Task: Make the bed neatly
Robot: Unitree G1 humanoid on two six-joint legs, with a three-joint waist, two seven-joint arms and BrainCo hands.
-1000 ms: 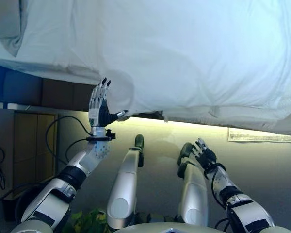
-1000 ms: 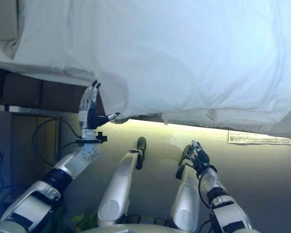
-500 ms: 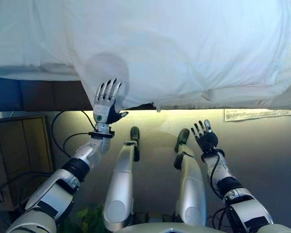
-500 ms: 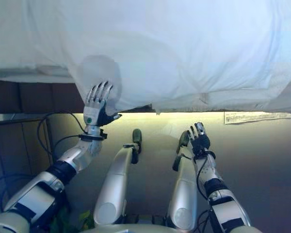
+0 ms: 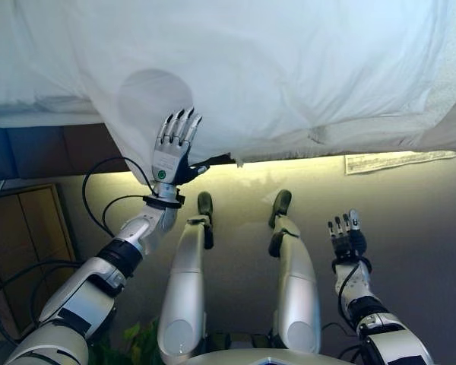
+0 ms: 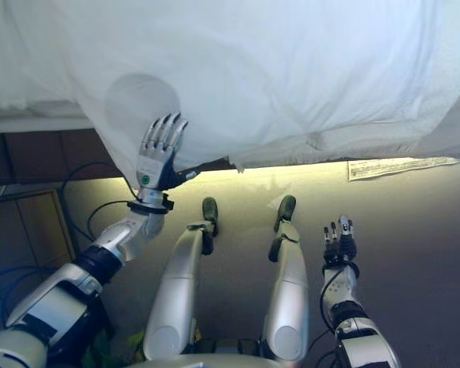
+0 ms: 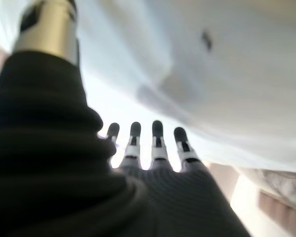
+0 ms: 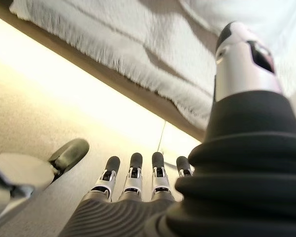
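Observation:
A white duvet [image 5: 273,68] covers the bed and hangs over its near edge. My left hand [image 5: 172,152] is open, its straight fingers against the hanging edge of the duvet at the left, and it holds nothing. The left wrist view shows its fingers [image 7: 155,140] straight before the white cloth [image 7: 227,74]. My right hand [image 5: 346,237] is open and empty, low over the floor at the right, apart from the bed. A white fringed blanket [image 8: 118,44] hangs under the duvet at the bed's right side.
A dark bed base [image 5: 45,148] shows under the duvet at the left. A wooden cabinet [image 5: 23,236] stands at the lower left. A white paper sheet [image 5: 391,160] lies on the grey floor [image 5: 410,205] by the bed at the right.
The camera has shifted. My right hand has moved to the right, away from the bed. My left hand stays at the duvet's hanging edge.

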